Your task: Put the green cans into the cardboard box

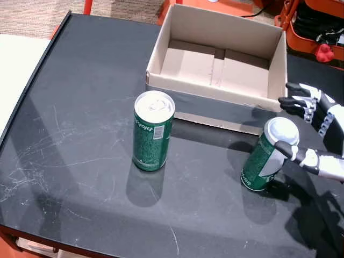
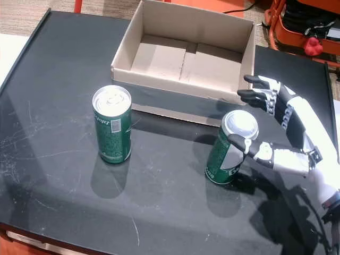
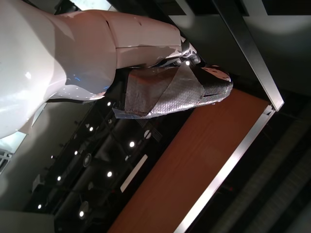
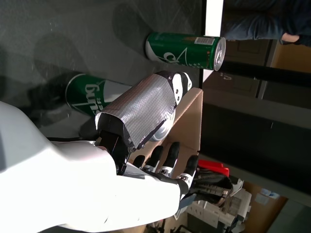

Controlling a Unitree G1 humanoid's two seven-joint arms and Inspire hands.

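Observation:
Two green cans stand on the black table (image 1: 80, 161). One can (image 1: 153, 131) (image 2: 112, 125) is upright left of centre, in front of the open cardboard box (image 1: 215, 102) (image 2: 180, 98), which holds nothing. The other can (image 1: 264, 161) (image 2: 226, 154) (image 4: 90, 94) is at the right and leans a little. My right hand (image 1: 328, 129) (image 2: 297, 119) (image 4: 141, 170) is open around it: the thumb touches its side, and the fingers (image 1: 298, 102) are spread behind it near the box's front corner. In the left wrist view my left hand (image 3: 175, 87) shows only its taped thumb against a ceiling.
Orange equipment (image 1: 317, 29) with a red piece (image 1: 324, 52) stands behind the table at the back right. The table's left edge (image 1: 32, 80) borders a white surface. A person's sleeve (image 4: 257, 24) shows in the right wrist view.

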